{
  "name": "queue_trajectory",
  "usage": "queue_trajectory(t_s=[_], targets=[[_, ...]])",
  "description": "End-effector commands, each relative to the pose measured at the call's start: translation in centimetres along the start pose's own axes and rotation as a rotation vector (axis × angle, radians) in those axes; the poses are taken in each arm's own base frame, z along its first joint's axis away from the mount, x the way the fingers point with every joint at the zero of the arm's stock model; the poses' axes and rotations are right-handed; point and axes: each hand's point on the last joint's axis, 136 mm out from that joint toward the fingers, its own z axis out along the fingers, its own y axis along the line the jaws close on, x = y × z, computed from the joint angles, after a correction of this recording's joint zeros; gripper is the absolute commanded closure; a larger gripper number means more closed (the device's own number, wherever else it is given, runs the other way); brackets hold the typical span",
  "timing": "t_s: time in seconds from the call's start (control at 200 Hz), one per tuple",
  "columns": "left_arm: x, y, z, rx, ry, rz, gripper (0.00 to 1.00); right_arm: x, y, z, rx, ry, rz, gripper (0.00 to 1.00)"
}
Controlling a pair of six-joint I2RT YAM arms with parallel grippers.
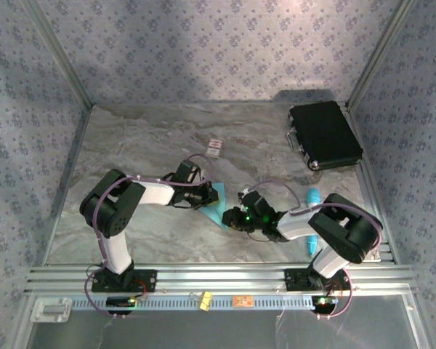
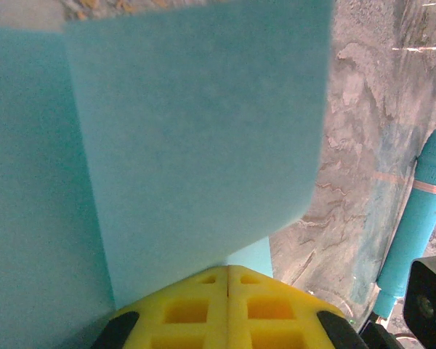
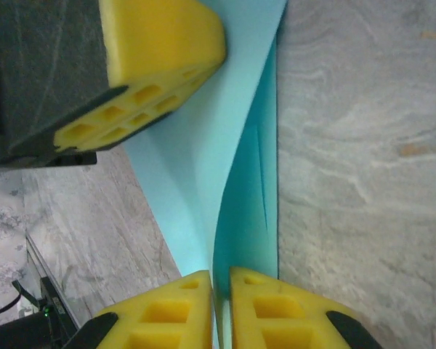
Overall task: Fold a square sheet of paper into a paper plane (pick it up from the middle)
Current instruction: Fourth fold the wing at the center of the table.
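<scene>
Top external view: the marbled tabletop (image 1: 131,145) carries a black case (image 1: 325,136) in its far right corner, lying flat with its lid shut, so its contents are hidden; a metal latch or handle shows on its left side, and no lettering can be made out on it. Near the middle of the far edge lies a small white card (image 1: 215,147) with red marks too small to read. The light-blue sheet of paper (image 1: 216,213) is near the middle of the tabletop, towards the near edge, between the two arms and pressed down by the left one. The left hand (image 1: 207,195) is clenched on top of it: in the left wrist view its yellow fingers meet, with the sheet lying beneath their tips, folded into overlapping layers. The right hand (image 3: 219,275) is at the sheet's other end, its yellow fingers nearly together around a thin edge of the paper but not yet closed on it. A slim cyan stick (image 1: 313,196) lies by the right arm, towards the tabletop's right edge.
</scene>
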Motion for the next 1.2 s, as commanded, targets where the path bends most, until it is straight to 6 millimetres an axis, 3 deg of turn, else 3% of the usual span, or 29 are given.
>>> queue_trajectory(t_s=[0.0,0.245,0.625,0.795,1.069,1.194], targets=[[0.4,3.2,-0.3,-0.108,-0.014,-0.044,0.97,1.6,-2.6,-0.6,0.096,0.038,0.006,0.87],[0.5,3.3,-0.2,-0.11,-0.009,-0.045,0.97,2.6,-3.7,-0.7,0.107,0.061,0.019,0.96],[0.3,3.5,-0.3,-0.119,-0.014,-0.05,0.97,2.8,-3.0,-1.4,0.1,0.067,0.009,0.91],[0.4,3.6,-0.2,-0.118,-0.01,-0.053,0.97,3.4,-3.1,-1.5,0.1,0.088,-0.004,0.95],[0.3,3.7,-0.2,-0.123,-0.014,-0.056,0.98,4.4,-3.9,-1.8,0.123,0.118,-0.002,0.93],[0.4,3.9,-0.2,-0.125,-0.011,-0.058,0.98,4.7,-3.4,-2.1,0.117,0.119,-0.037,0.95]])
